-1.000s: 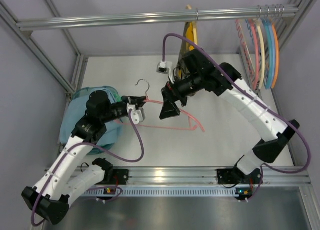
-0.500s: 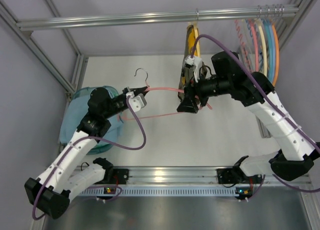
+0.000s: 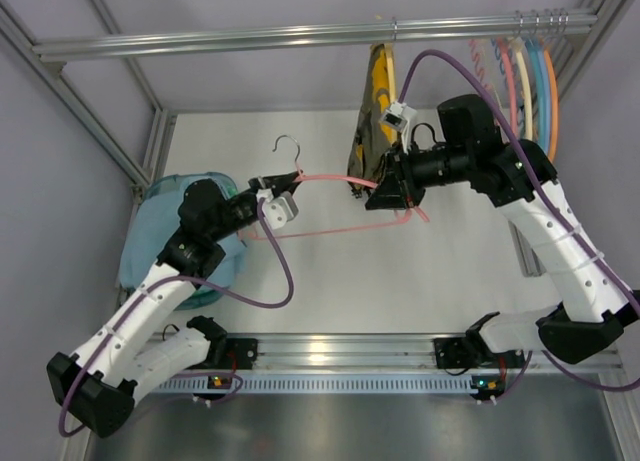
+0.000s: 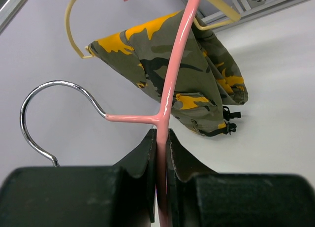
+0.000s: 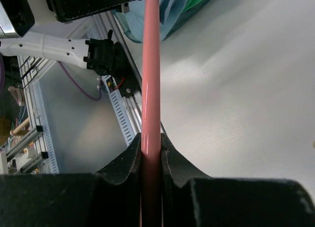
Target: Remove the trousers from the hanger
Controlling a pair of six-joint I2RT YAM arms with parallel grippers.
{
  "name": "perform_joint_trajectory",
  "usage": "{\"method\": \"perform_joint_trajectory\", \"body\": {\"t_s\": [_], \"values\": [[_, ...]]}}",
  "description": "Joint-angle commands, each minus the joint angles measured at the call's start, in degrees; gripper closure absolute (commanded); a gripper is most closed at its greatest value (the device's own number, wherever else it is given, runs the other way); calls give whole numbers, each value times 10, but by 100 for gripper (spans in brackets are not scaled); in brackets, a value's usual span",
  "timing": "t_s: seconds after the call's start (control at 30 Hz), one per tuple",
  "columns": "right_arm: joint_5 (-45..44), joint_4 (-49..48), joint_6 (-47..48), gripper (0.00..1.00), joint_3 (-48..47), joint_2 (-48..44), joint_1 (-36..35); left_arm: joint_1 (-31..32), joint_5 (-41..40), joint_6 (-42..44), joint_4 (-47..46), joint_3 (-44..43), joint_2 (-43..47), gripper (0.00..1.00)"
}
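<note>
The salmon-pink hanger [image 3: 330,179] is held above the table between both arms, its silver hook [image 3: 288,146] pointing to the back. My left gripper [image 3: 270,191] is shut on it just below the hook; in the left wrist view the pink rod [image 4: 170,84] runs up from the jaws [image 4: 160,134]. My right gripper [image 3: 388,193] is shut on the hanger's right end, the rod [image 5: 150,64] pinched between its fingertips [image 5: 151,139]. The light blue trousers [image 3: 140,251] lie bunched at the table's left edge under my left arm, apart from the hanger.
A yellow hanger with a yellow-and-dark camouflage garment [image 3: 375,111] hangs from the top rail [image 3: 250,36], just behind my right gripper. Several bare coloured hangers [image 3: 525,91] hang at the rail's right end. Frame posts border the table.
My right gripper has gone from wide open near the hanger's middle to shut on its right end, moving right and back. The hanger has swung level; my left gripper has kept hold.
</note>
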State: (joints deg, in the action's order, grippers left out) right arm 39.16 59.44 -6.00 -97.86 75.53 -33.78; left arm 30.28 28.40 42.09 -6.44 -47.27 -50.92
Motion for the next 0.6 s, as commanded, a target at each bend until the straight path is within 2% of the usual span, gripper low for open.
{"method": "perform_joint_trajectory", "body": {"t_s": [0.0,0.07,0.1,0.2,0.23,0.33,0.37,0.4,0.57], "values": [[22,-37,8,100,-7,-9,11,11,17,-9,-60,-3,19,88],[36,-41,9,100,-13,-11,25,11,13,-45,-60,-12,26,72],[41,-44,8,100,-14,-13,32,11,10,-59,-60,-15,28,53],[61,-58,11,100,-18,-22,61,11,-5,-113,-60,-40,36,34],[65,-62,13,100,-17,-26,67,11,-12,-155,-60,-50,36,26],[86,-76,19,100,-7,-44,90,11,-47,-252,-56,-100,28,16],[98,-78,20,100,-1,-56,102,11,-51,-271,-55,-113,26,7],[101,-80,20,100,0,-62,111,11,-55,-286,-54,-123,25,4],[104,-73,19,100,-7,-117,190,11,-153,-386,-69,-164,9,2]]}}
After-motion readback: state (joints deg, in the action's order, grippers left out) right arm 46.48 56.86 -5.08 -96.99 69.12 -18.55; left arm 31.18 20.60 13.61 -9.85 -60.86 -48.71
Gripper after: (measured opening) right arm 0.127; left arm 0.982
